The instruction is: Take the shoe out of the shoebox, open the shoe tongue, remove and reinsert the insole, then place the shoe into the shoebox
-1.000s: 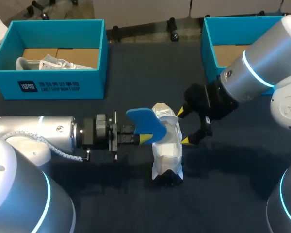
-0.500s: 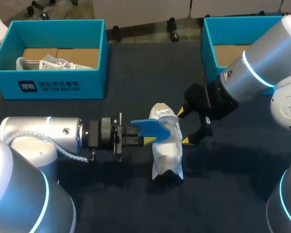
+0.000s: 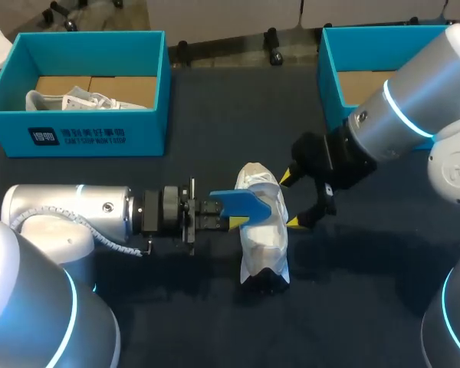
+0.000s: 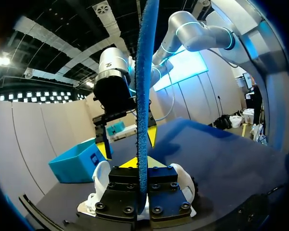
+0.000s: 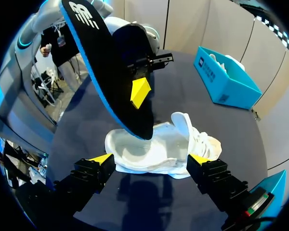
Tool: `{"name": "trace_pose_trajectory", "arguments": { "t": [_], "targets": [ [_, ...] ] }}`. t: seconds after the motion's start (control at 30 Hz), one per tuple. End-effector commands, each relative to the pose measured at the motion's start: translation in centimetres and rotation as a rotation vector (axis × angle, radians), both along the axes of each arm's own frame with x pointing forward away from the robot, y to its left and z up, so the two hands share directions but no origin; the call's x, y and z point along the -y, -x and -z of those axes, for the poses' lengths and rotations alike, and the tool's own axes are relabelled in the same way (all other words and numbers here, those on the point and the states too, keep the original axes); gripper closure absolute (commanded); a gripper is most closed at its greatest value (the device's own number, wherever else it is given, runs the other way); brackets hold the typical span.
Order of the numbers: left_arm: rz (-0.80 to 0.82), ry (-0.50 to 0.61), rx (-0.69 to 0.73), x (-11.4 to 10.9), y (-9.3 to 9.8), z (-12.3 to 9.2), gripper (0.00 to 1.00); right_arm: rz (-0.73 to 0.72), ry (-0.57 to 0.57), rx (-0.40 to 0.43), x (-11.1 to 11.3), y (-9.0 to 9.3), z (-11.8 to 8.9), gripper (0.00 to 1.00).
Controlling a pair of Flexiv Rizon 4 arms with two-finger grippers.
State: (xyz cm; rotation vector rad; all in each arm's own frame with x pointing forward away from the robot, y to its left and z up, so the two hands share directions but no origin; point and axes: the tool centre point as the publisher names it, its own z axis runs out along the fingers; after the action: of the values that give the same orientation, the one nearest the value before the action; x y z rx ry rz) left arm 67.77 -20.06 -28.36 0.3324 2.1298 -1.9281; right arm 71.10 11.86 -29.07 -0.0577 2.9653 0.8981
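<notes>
A white shoe (image 3: pixel 265 234) lies on the dark table between my two arms. My left gripper (image 3: pixel 236 221) is shut on a blue insole (image 3: pixel 244 204), holding it on edge with its far end at the shoe's opening. In the left wrist view the insole (image 4: pixel 145 91) rises edge-on from between the shut fingers (image 4: pixel 135 162), over the shoe (image 4: pixel 100 178). My right gripper (image 3: pixel 293 200) stands open right beside the shoe. In the right wrist view its fingers (image 5: pixel 102 159) flank the shoe (image 5: pixel 159 149), and the insole's dark underside (image 5: pixel 111 77) dips into the heel opening.
A blue shoebox (image 3: pixel 90 136) at the back left holds another white shoe (image 3: pixel 80 99). A second blue box (image 3: pixel 331 73) stands at the back right, partly behind my right arm. Bare dark table lies in front of the shoe and to either side of it.
My left arm has pushed to the right and turned the insole a little more edge-on at the shoe's opening. The right arm has stayed put.
</notes>
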Motion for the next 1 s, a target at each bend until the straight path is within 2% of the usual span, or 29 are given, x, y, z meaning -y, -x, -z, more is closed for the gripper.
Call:
{"name": "trace_pose_trajectory", "arguments": {
  "t": [0.03, 0.3, 0.53, 1.0],
  "targets": [
    [-0.001, -0.001, -0.001, 0.1, 0.2, -0.3, 1.0, 0.001, 0.0, 0.002, -0.1, 0.0, 0.1, 0.0],
    [0.019, 0.034, 0.009, 0.9, 0.8, -1.0, 1.0, 0.001, 0.0, 0.002, -0.1, 0.0, 0.1, 0.0],
    [0.019, 0.035, 0.008, 1.3, 1.0, 0.1, 1.0, 0.001, 0.0, 0.002, -0.1, 0.0, 0.1, 0.0],
    [-0.002, 0.057, 0.091, 1.2, 1.2, 1.1, 1.0, 0.001, 0.0, 0.002, -0.1, 0.0, 0.1, 0.0]
  ]
}}
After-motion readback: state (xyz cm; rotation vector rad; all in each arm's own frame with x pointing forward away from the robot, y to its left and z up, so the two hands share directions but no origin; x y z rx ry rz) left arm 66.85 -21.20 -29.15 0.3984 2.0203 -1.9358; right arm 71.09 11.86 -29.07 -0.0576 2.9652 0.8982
